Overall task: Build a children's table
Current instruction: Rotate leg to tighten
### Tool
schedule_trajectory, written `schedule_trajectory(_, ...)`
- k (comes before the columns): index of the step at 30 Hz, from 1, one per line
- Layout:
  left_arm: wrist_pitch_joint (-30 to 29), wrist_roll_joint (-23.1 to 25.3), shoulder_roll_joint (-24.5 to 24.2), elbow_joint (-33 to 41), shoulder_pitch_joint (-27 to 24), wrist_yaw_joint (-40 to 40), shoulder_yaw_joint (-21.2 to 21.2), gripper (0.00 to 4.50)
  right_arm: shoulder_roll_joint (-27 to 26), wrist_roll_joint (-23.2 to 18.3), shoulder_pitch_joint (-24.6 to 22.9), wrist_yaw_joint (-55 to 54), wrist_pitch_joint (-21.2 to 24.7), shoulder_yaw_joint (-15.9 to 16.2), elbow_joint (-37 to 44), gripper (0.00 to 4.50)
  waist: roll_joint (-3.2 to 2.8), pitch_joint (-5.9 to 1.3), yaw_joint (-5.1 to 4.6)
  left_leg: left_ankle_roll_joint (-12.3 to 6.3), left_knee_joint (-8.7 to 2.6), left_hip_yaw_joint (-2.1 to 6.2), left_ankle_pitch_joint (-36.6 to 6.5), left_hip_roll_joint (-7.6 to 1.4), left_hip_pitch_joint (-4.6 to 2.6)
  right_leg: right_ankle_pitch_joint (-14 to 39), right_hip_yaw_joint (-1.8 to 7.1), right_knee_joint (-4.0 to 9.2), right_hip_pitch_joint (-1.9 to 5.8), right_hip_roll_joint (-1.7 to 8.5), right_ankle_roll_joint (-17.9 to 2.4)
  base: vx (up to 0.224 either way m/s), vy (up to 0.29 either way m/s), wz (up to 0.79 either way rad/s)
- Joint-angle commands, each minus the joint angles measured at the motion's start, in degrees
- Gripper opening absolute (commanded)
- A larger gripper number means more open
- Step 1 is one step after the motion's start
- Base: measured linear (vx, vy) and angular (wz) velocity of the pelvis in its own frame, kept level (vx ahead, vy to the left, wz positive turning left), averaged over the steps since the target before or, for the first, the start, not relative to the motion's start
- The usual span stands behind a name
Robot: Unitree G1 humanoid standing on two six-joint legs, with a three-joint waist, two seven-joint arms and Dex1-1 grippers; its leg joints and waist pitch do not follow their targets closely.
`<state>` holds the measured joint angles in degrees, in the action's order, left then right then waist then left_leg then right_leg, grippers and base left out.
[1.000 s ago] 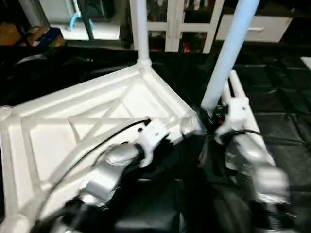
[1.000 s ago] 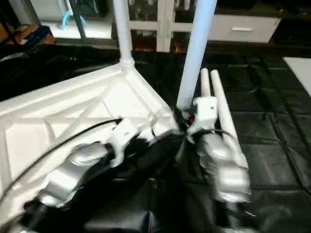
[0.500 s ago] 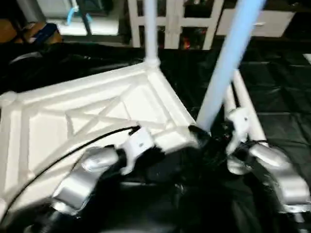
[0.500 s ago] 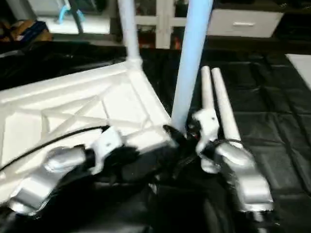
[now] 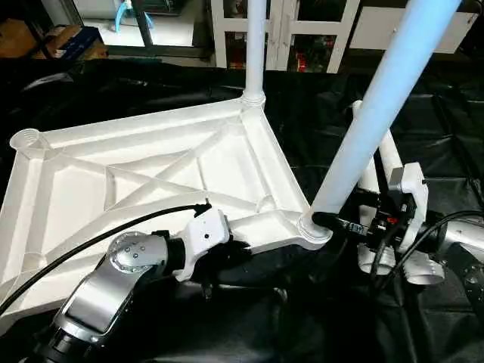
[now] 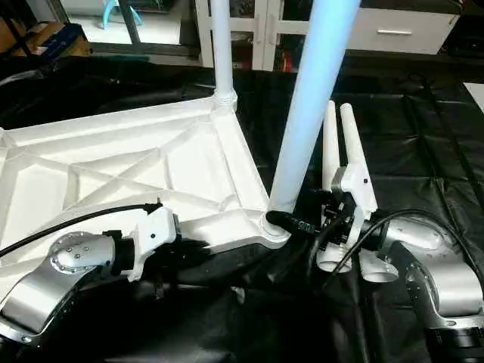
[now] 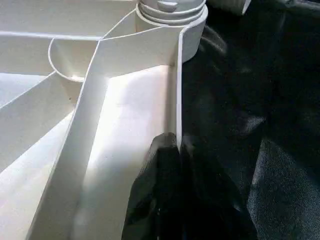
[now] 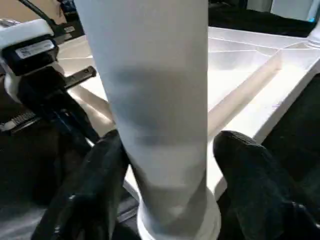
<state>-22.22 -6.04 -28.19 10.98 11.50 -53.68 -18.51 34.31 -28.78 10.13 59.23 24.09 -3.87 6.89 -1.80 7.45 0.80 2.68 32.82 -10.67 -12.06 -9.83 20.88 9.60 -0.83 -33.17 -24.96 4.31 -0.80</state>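
While the white plastic X-ribbed tabletop is lying upside down at frame centre-left, my left gripper is pinching its stiff, light rim, and my right gripper's wide fingers are bracketing the slippery white leg tube near its socket.

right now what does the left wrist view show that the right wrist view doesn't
Left wrist view alone: the left gripper shut on the tabletop's thin edge wall, black cloth beside it. Right wrist view alone: the right gripper's fingers standing on either side of the near leg, with the left gripper's white wrist block behind. Both show the ribbed tabletop and that leg's corner socket.
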Motion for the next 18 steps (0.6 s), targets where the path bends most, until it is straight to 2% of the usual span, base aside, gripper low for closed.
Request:
schedule_trajectory(1,-0.9,-0.8,-0.9,-1.2,-2.1,-2.2,-2.2,0.00,0.7,-0.9,-0.4,0.2,0.9,-0.9,0.8,2.66,0.83,-2.84,0.10,-8.80,-3.39,0.72,-3.2,-2.78,-0.52,5.9,1.66,2.82,3.45,2.69,-15.6,0.000,0.000,0.00)
schedule_trajectory(3,-0.8,-0.8,-1.0,-1.3,-2.1,-2.2,-2.2,0.00,0.7,-1.0,-0.9,0.6,1.1,-0.6,1.0,2.51,0.88,-3.02,0.08,-9.65,-3.18,0.66,-1.6,-2.70,-0.43,3.1,1.65,2.51,3.53,2.72,-16.0,0.000,0.000,0.00)
schedule_trajectory(4,-0.8,-0.8,-1.0,-1.3,-2.1,-2.2,-2.2,0.00,0.7,-1.0,-1.0,0.6,1.1,-0.5,1.1,2.45,0.70,-2.99,0.14,-9.86,-3.16,0.67,-1.3,-2.72,-0.44,2.7,1.66,2.49,3.49,2.77,-16.1,0.000,0.000,0.00)
schedule_trajectory(5,-0.8,-0.8,-1.1,-1.3,-2.1,-2.4,-2.2,0.00,0.6,-1.1,-1.4,0.7,1.1,-0.2,1.2,2.23,0.77,-3.03,0.18,-10.28,-3.08,0.63,-0.8,-2.71,-0.40,1.9,1.64,2.47,3.55,2.79,-16.3,0.000,0.000,0.00)
schedule_trajectory(10,-0.9,-0.9,-1.2,-1.3,-1.9,-2.5,-2.2,0.00,0.0,-1.1,-1.9,0.0,1.0,-0.1,1.0,2.02,0.66,-2.95,0.27,-9.93,-3.17,0.61,-1.7,-2.75,-0.44,3.6,1.58,2.63,3.51,2.77,-16.3,0.000,0.000,0.00)
schedule_trajectory(13,-1.8,-0.6,-0.7,-1.5,-1.6,-1.4,-2.5,0.00,-0.9,0.3,-1.8,-3.1,1.4,0.0,0.0,1.98,0.71,-2.98,0.24,-9.67,-3.17,0.61,-1.8,-2.72,-0.43,3.6,1.59,2.61,3.55,2.76,-16.3,0.000,0.000,0.00)
schedule_trajectory(14,-2.9,-0.1,0.0,-1.6,-1.3,0.0,-2.7,0.00,-1.9,1.8,-1.7,-5.6,1.4,0.3,-0.6,1.97,0.55,-2.88,0.23,-9.31,-3.25,0.63,-1.7,-2.78,-0.44,3.9,1.59,2.62,3.44,2.76,-16.2,0.000,0.000,0.00)
schedule_trajectory(16,-7.1,2.0,3.0,-2.3,-0.2,4.8,-3.6,0.00,-5.5,6.0,-0.9,-14.4,2.6,1.3,-2.6,1.96,0.68,-2.70,0.06,-8.35,-3.40,0.60,-3.2,-2.73,-0.39,6.5,1.55,2.99,3.36,2.75,-15.8,0.000,0.000,0.00)
schedule_trajectory(18,-9.1,3.2,5.1,-3.0,0.6,7.6,-4.1,0.00,-8.1,7.3,-0.5,-19.2,3.9,1.4,-3.5,1.94,0.78,-2.19,-0.37,-5.46,-3.93,0.68,-7.6,-2.69,-0.42,14.5,1.53,3.77,3.19,2.80,-14.0,0.000,0.000,0.00)
